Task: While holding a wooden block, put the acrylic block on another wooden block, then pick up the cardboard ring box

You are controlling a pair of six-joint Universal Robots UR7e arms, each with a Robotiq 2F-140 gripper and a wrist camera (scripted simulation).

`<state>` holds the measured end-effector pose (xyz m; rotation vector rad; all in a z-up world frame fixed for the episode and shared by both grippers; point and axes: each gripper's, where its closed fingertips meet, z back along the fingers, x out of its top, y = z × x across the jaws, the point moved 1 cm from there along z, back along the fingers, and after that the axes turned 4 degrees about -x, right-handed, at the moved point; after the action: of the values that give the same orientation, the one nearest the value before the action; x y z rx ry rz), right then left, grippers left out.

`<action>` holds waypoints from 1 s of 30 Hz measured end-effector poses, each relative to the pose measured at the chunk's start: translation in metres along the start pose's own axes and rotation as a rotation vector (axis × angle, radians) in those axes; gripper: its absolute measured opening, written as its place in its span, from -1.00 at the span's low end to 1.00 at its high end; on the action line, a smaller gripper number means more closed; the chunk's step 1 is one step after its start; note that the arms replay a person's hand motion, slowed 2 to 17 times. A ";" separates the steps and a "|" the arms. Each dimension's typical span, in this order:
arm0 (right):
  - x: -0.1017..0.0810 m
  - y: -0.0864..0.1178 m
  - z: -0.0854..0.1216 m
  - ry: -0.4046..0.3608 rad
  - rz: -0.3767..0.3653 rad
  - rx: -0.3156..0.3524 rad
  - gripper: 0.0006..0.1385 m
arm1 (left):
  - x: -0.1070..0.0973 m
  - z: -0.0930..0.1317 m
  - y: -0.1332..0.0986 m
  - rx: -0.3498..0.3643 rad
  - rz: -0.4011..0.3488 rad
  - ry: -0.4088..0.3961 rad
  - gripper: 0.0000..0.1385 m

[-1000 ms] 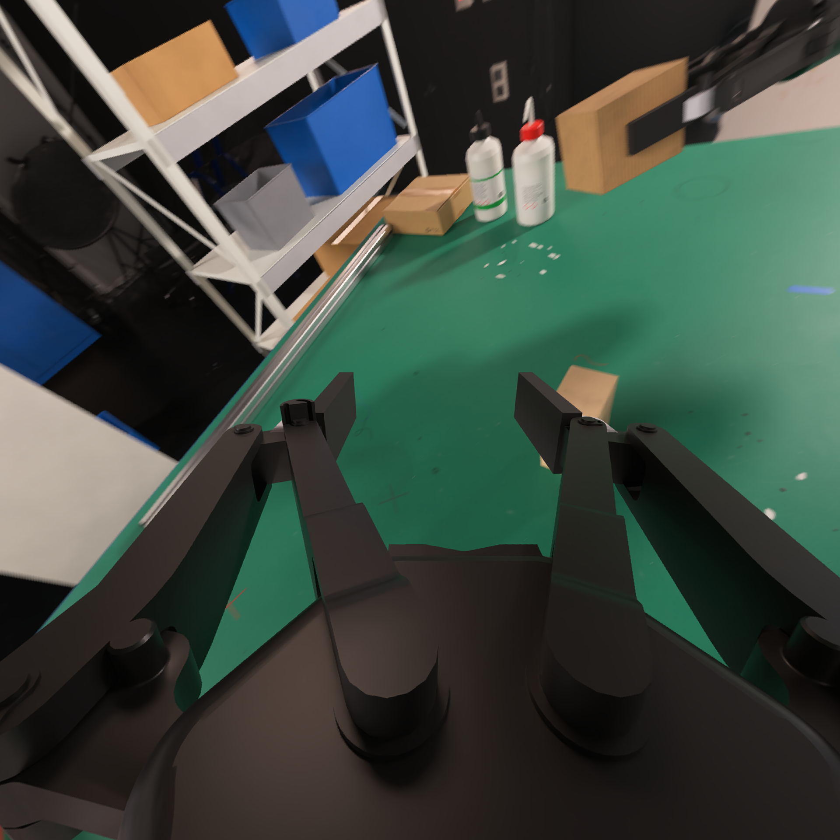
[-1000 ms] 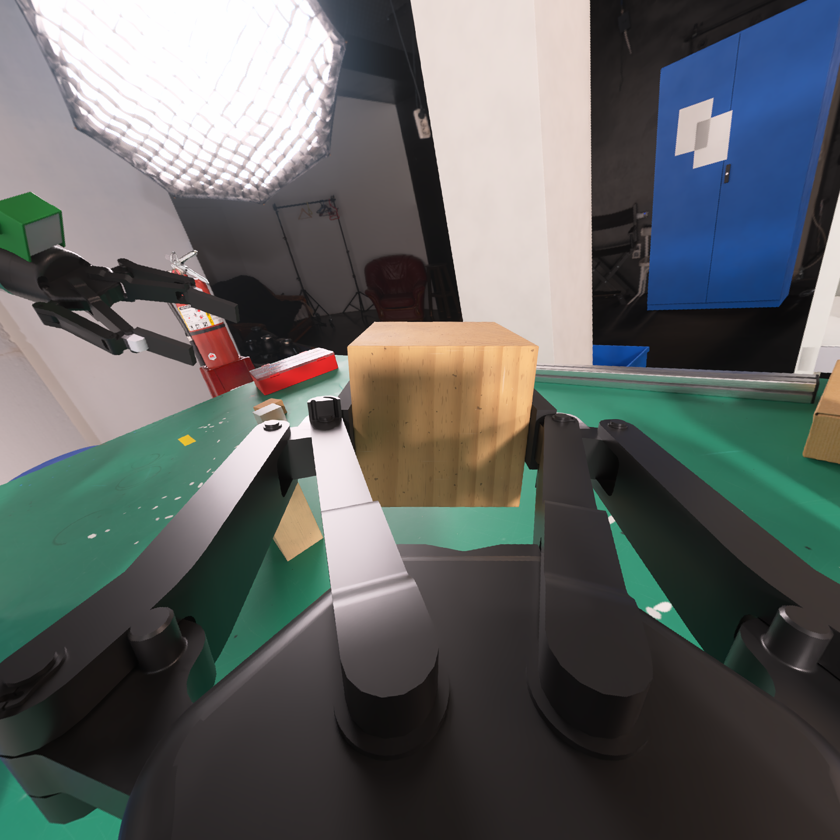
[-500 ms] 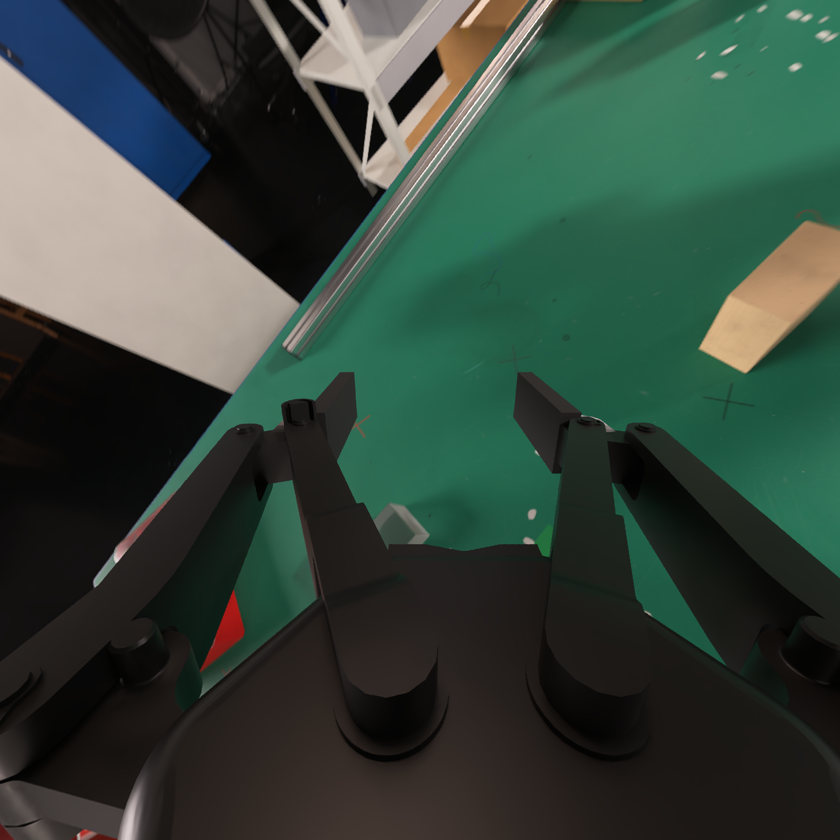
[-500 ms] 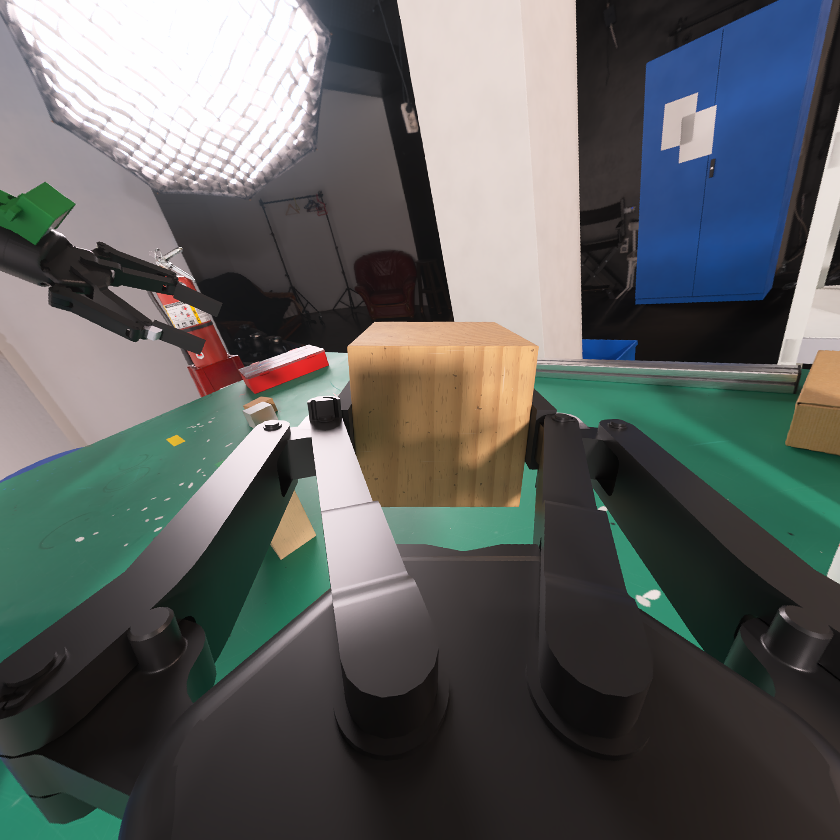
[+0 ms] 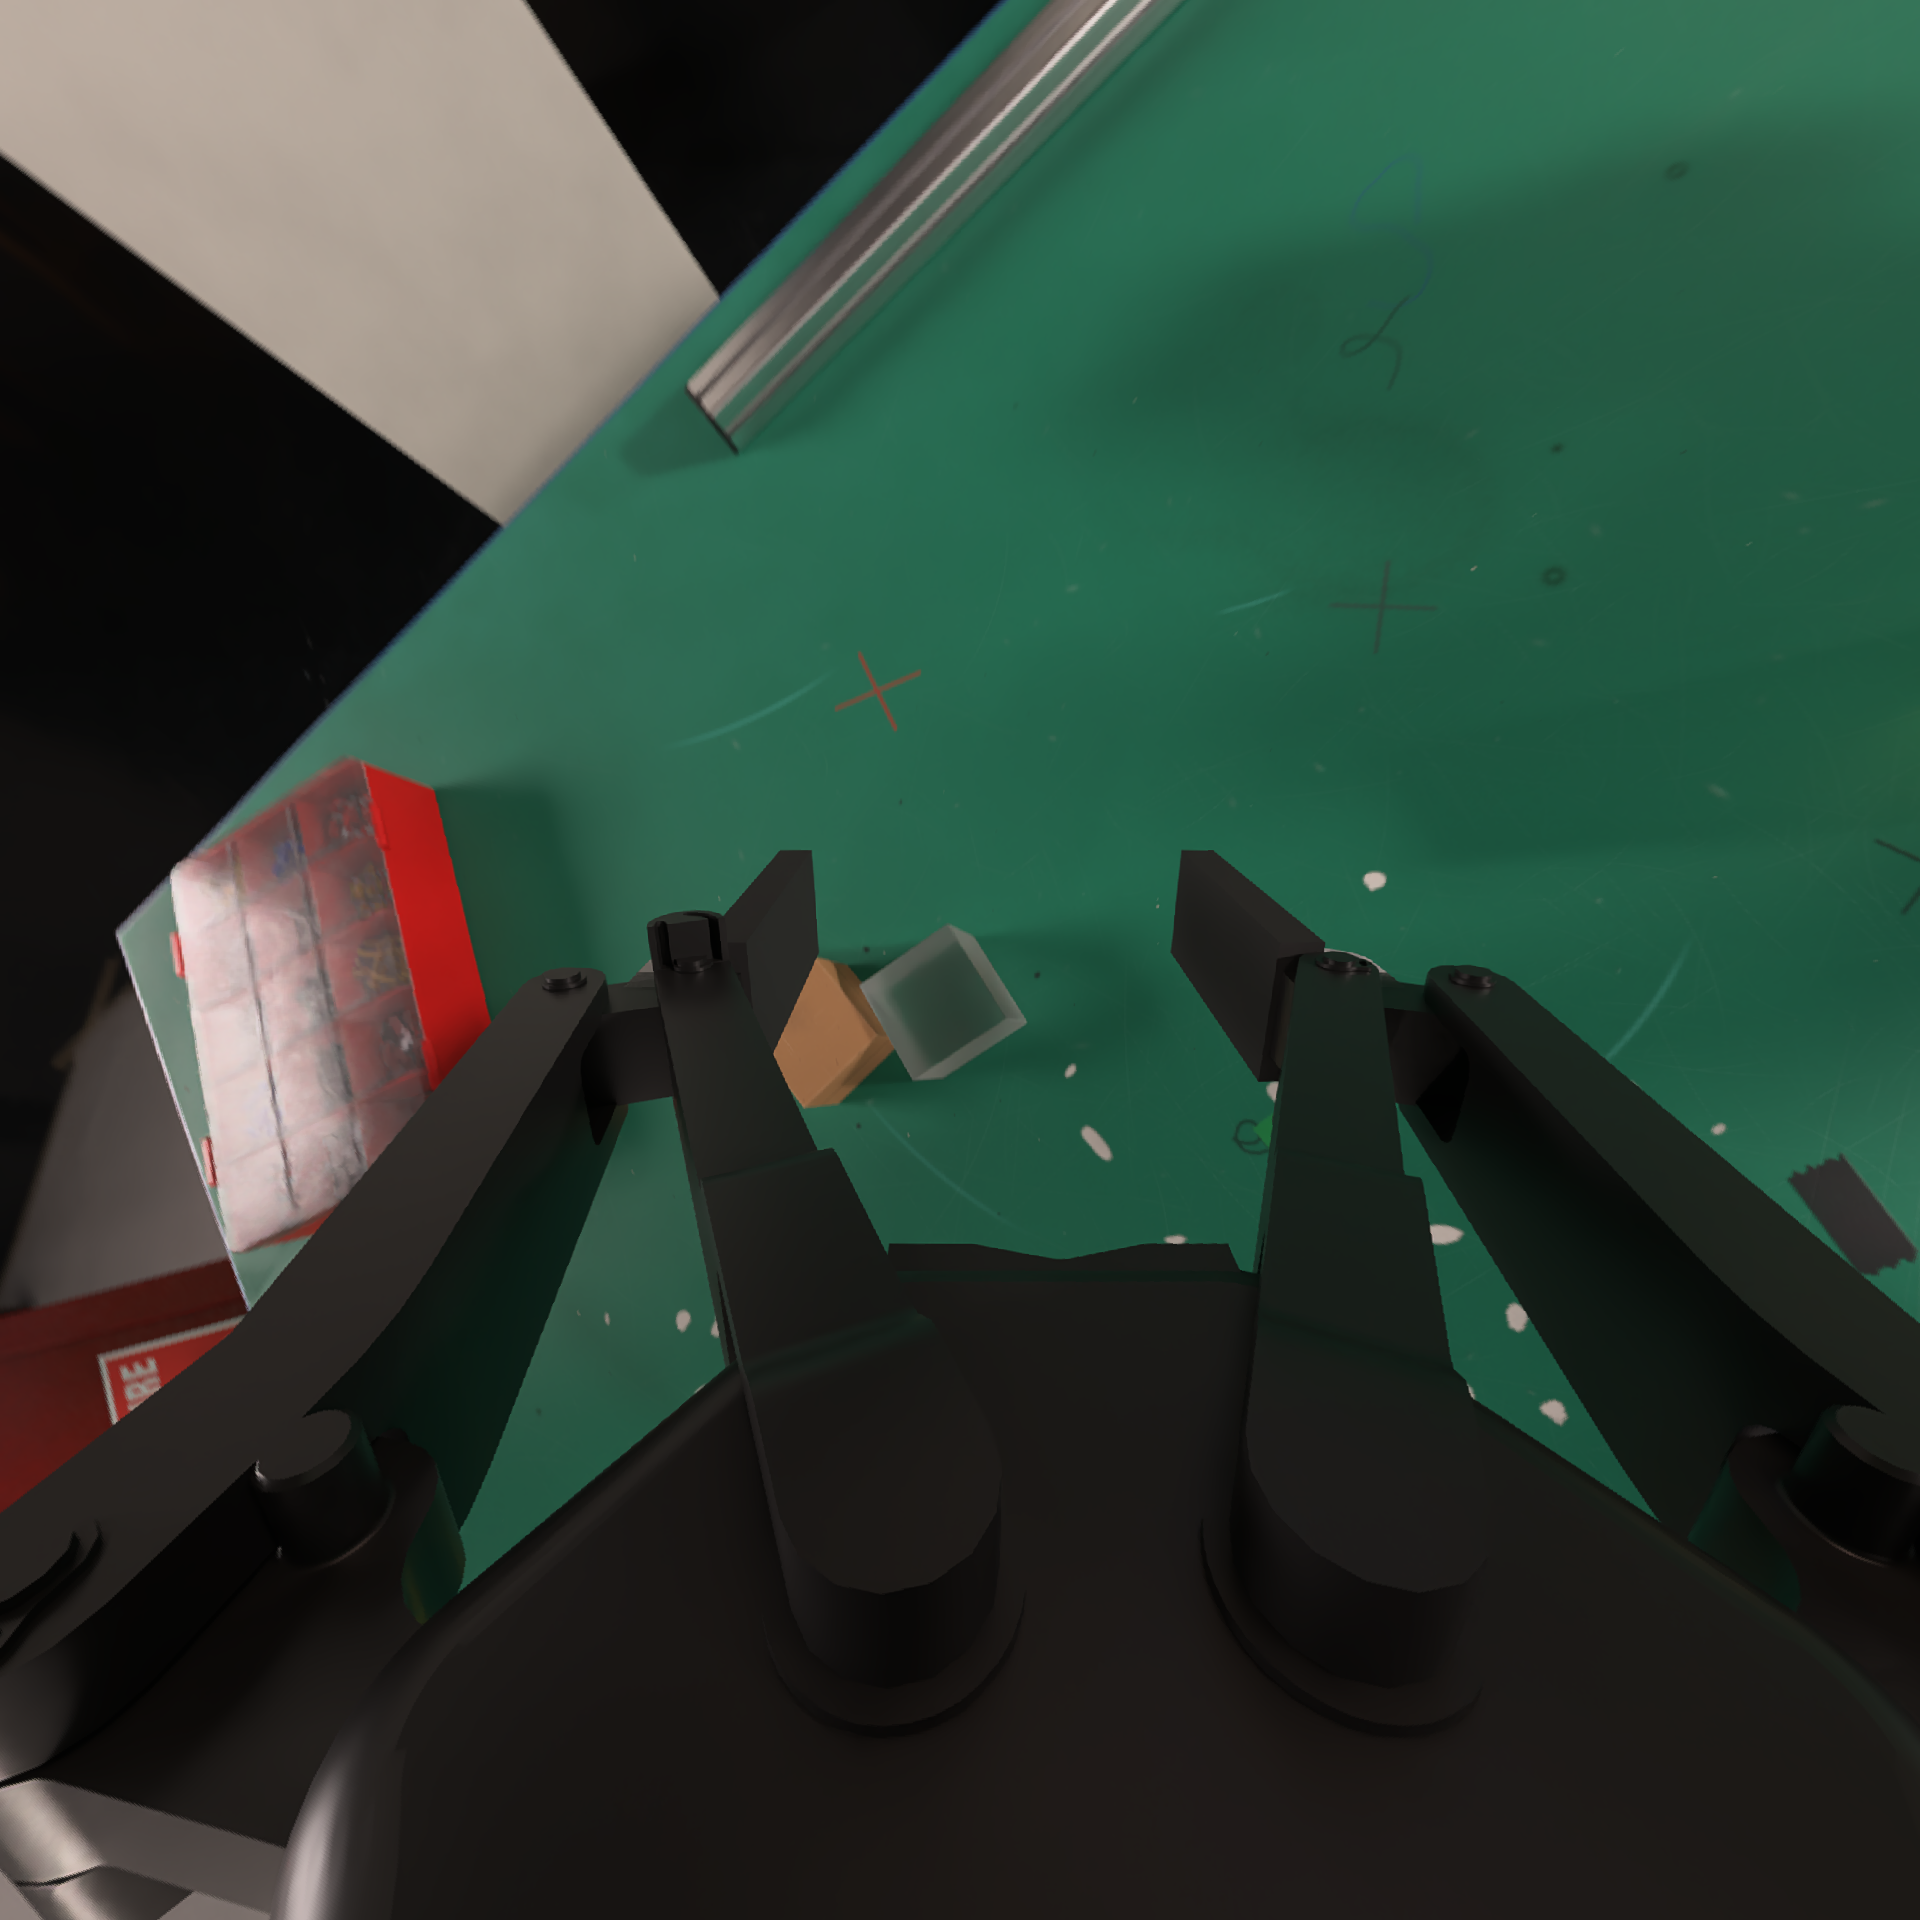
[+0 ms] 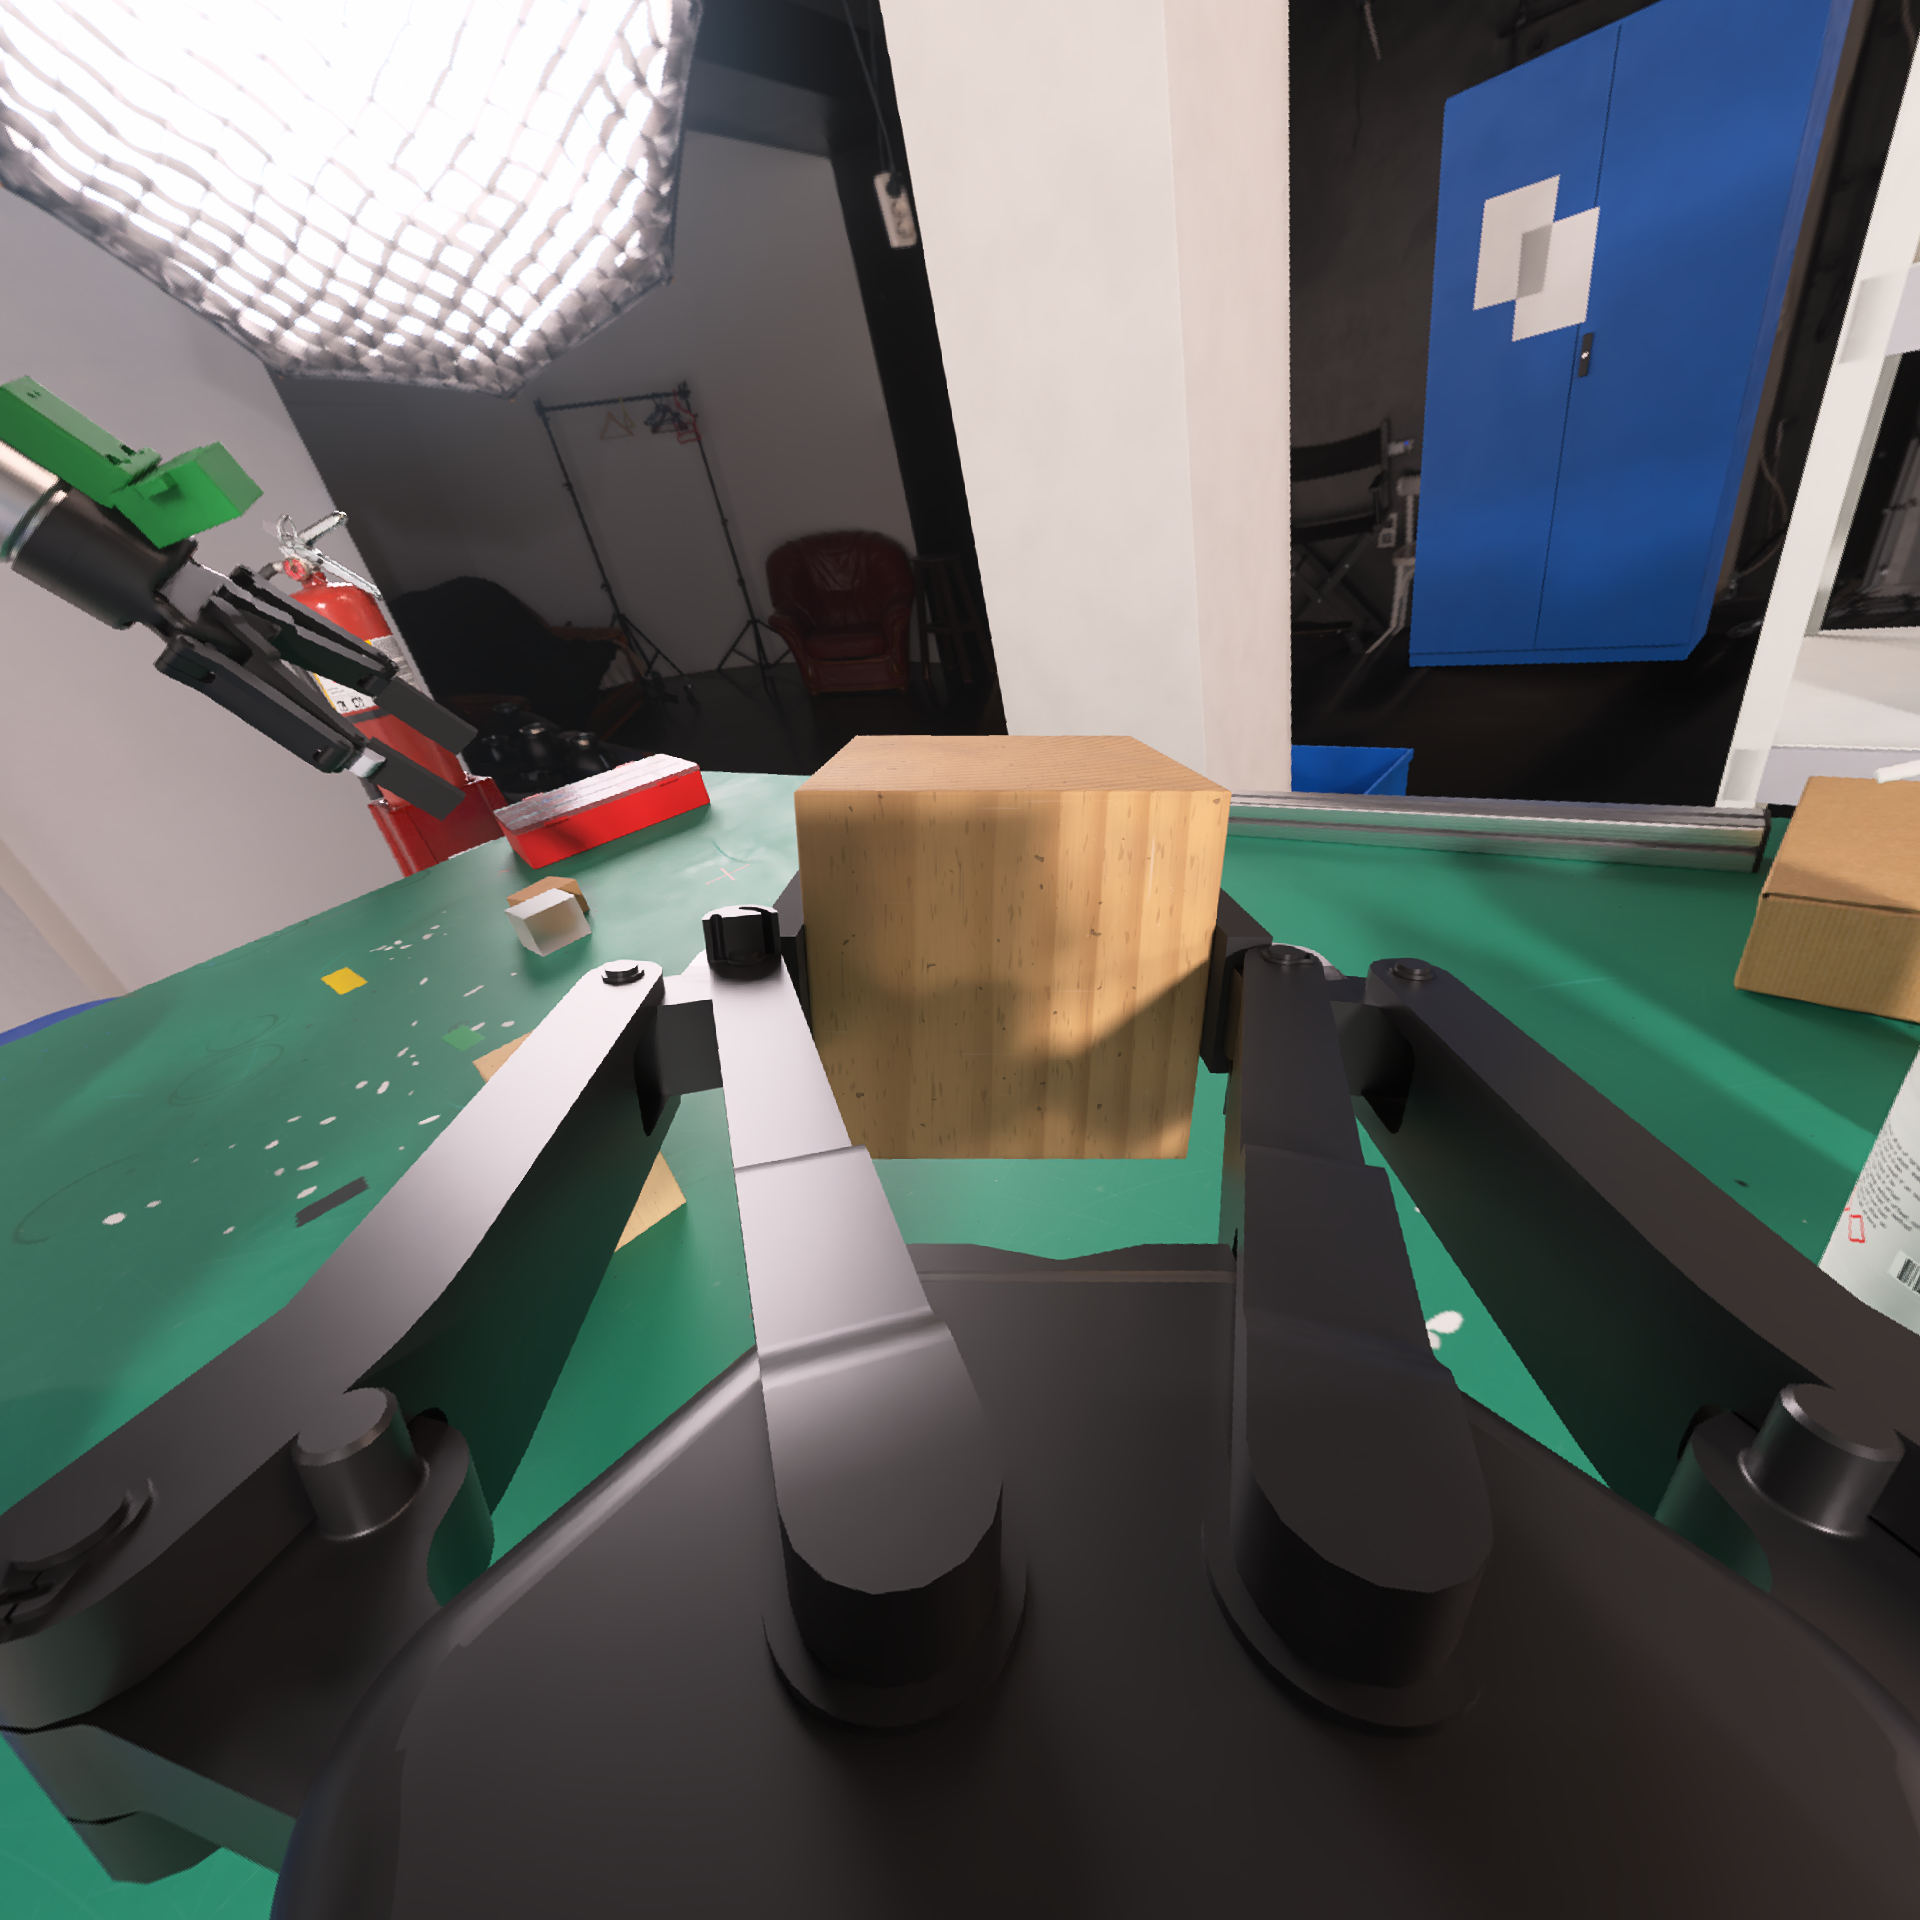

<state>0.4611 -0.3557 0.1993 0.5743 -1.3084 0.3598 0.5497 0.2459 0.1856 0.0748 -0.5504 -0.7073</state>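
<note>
My right gripper (image 6: 1008, 997) is shut on a wooden block (image 6: 1008, 945) and holds it above the green table (image 6: 1558, 987). A second wooden block (image 6: 652, 1205) lies on the table, mostly hidden behind my right gripper's left finger. My left gripper (image 5: 997, 935) is open and empty, pointing down at the table. The clear acrylic block (image 5: 943, 1003) lies below it, between the fingers, with the small brown cardboard ring box (image 5: 831, 1034) touching it by the left finger. In the right wrist view the left gripper (image 6: 431, 764) hangs above the acrylic block (image 6: 545, 925) and the ring box (image 6: 545, 891).
A red organiser box (image 5: 312, 997) sits at the table's edge left of the acrylic block. An aluminium rail (image 5: 914, 208) lies along the far edge. A cardboard box (image 6: 1839, 894) and a white bottle (image 6: 1891, 1195) stand to the right of my right gripper.
My left gripper has tilted down and swung toward the table edge; the acrylic block and ring box now lie between its open fingers. My right gripper still holds the wooden block.
</note>
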 end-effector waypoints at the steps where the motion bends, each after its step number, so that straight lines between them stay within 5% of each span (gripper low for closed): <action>1: -0.001 0.000 0.000 0.003 0.000 -0.002 0.08 | -0.004 -0.004 0.002 -0.005 0.017 0.018 0.31; 13: -0.007 -0.005 -0.005 0.036 0.008 -0.023 0.08 | -0.045 -0.046 0.026 -0.019 0.177 0.203 0.31; 30: -0.013 -0.006 -0.011 0.068 0.021 -0.036 0.08 | -0.074 -0.082 0.036 -0.068 0.394 0.335 0.34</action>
<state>0.4700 -0.3534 0.1838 0.5140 -1.2542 0.3691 0.5666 0.3103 0.0905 0.0193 -0.2079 -0.3175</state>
